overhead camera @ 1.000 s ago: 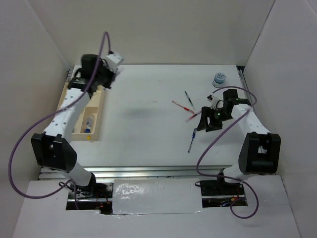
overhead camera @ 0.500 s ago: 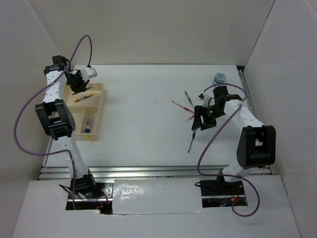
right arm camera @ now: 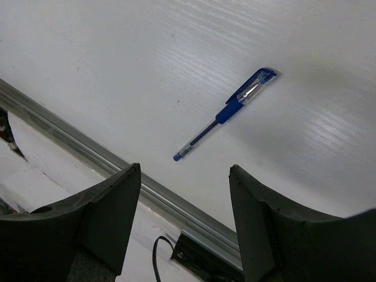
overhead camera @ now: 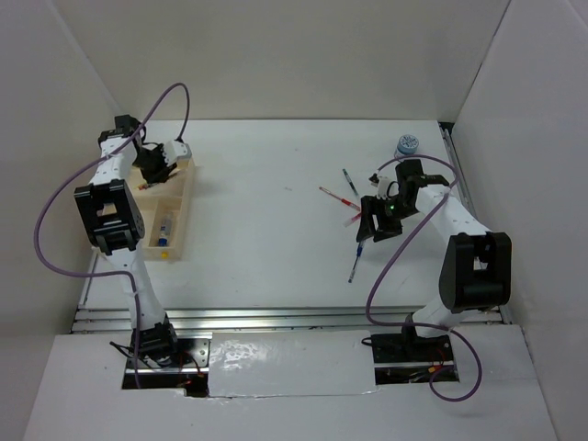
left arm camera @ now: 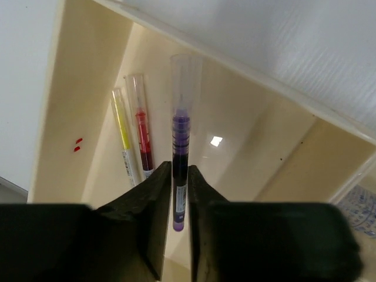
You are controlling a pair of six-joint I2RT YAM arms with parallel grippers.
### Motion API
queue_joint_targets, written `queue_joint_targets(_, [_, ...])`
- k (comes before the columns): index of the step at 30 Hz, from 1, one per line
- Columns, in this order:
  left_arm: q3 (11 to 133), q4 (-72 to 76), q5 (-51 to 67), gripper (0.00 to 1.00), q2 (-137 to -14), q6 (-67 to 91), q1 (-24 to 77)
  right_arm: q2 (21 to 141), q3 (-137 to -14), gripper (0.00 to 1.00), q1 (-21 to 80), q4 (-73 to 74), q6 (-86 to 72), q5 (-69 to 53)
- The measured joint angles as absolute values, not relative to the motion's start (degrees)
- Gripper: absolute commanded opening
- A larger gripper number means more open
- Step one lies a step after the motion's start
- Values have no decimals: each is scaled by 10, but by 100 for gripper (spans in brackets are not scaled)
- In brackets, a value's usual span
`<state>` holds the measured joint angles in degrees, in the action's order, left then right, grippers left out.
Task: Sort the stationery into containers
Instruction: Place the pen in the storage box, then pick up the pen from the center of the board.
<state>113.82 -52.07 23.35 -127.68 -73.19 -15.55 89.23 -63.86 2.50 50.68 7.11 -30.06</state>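
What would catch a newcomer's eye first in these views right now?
The left gripper pinches a purple pen over the wooden tray, pointing into a compartment where a yellow pen and a red pen lie side by side. On the other side, the right gripper hangs open above a blue pen lying on the white table.
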Motion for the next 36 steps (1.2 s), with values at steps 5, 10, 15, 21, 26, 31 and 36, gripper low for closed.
queue_joint_targets(5, [1139, -505, 221, 78, -1280, -718, -157, 892, -639, 69, 25, 507, 71, -300])
queue_joint_targets(10, [1164, -477, 234, 75, -1269, -606, -155, 892, -639, 69, 25, 507, 71, -300])
queue_joint_targets(15, [1150, -443, 264, 70, -1151, -425, -106, 887, -639, 69, 17, 506, 66, -306])
queue_joint_targets(21, [902, -270, 193, 68, -874, -197, 206, 881, -639, 69, -79, 505, 53, -342])
queue_joint_targets(26, [844, -235, 67, 72, -896, -2, 408, 879, -636, 69, -176, 504, 47, -363])
queue_joint_targets(31, [847, -244, -84, 76, -1016, 150, 521, 856, -614, 69, -219, 498, 34, -369])
queue_joint_targets(36, [912, -276, -138, 75, -1118, 248, 622, 834, -612, 69, -252, 492, 26, -378])
